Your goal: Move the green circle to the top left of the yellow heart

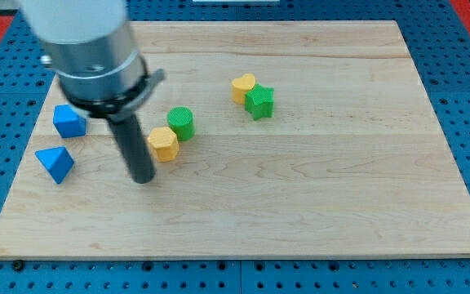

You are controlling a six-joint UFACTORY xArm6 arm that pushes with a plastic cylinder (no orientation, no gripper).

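Observation:
The green circle stands on the wooden board left of centre, touching a yellow hexagon at its lower left. The yellow heart sits further to the view's right and higher up, with a green star touching its lower right side. My tip rests on the board below and left of the yellow hexagon, a short way from it, and below-left of the green circle. The rod rises from the tip to the arm's grey body at the view's top left.
Two blue blocks lie near the board's left edge: a blue block above and a blue triangle below. The wooden board lies on a blue pegboard surface.

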